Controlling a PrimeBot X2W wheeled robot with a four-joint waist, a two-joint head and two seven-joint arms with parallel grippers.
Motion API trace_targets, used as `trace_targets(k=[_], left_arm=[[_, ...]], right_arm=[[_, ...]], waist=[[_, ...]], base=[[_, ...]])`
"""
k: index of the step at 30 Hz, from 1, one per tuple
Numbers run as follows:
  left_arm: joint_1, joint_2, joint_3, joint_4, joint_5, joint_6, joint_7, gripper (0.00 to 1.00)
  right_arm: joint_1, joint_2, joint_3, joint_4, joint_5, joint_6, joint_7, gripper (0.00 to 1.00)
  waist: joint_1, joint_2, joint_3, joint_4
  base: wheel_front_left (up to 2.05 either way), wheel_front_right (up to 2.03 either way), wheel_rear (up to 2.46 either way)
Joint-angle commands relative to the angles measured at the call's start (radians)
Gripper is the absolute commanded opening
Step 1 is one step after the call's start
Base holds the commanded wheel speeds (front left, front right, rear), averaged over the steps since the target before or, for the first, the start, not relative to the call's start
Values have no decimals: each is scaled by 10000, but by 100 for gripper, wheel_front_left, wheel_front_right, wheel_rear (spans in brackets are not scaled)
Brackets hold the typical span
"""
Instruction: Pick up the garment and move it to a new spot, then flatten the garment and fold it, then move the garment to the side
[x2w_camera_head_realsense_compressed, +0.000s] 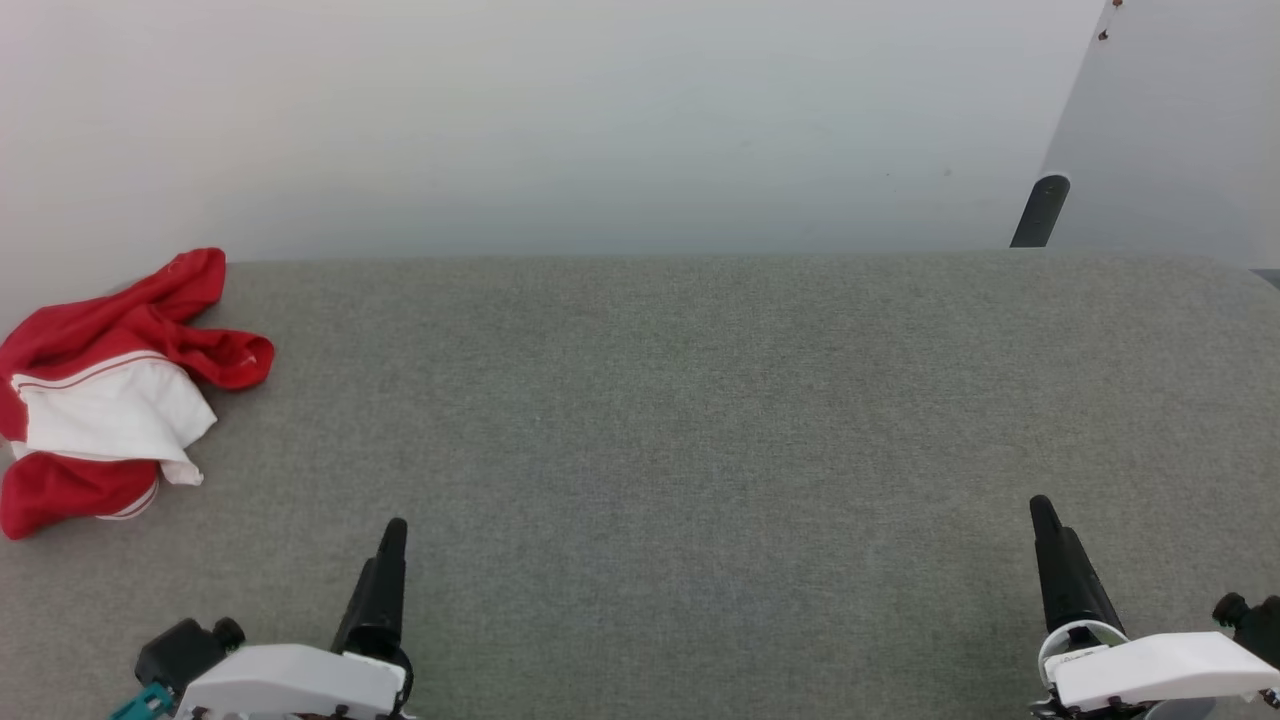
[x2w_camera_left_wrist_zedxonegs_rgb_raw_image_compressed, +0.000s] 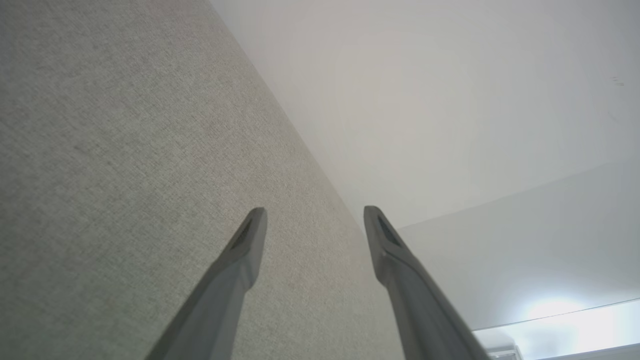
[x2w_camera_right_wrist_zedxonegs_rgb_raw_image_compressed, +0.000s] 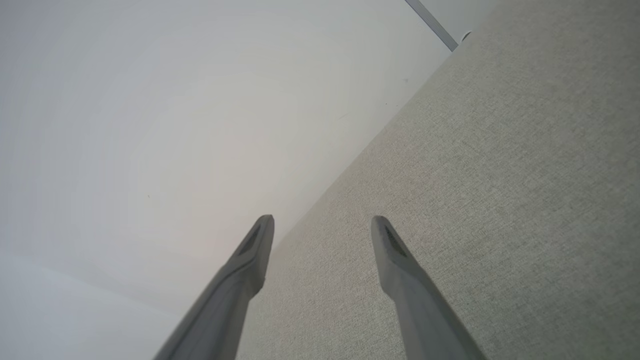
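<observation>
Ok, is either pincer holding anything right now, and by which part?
Nothing is held. The left pincer and right pincer are both open and empty; the garment lies crumpled at the far left, touching neither.

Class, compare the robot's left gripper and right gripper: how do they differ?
The left gripper is nearer the crumpled shirt; the right gripper is far from it. The left gripper leans rightward, the right gripper leftward. Both are open and empty over the grey table.
</observation>
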Motion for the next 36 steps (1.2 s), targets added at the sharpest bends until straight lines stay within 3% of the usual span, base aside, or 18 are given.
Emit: trace_targets(k=[1, 14, 36], left_arm=[[-206, 127, -63, -156, 353, 95, -87, 100], [-288, 497, -458, -447, 3626, 694, -522, 100], [84, 278, 94, -907, 7193, 355, -1109, 100]], right_arm=[[-209, -43, 39, -193, -445, 4, -87, 100], [-117, -52, 44, -557, -3482, 5, -417, 100], [-32, -63, -264, -967, -6523, 7, -904, 100]], waist=[[0, 0, -2, 1], [0, 0, -46, -1], [0, 0, -105, -7]], base=[[0, 0, 0], [0, 0, 0], [0, 0, 0]])
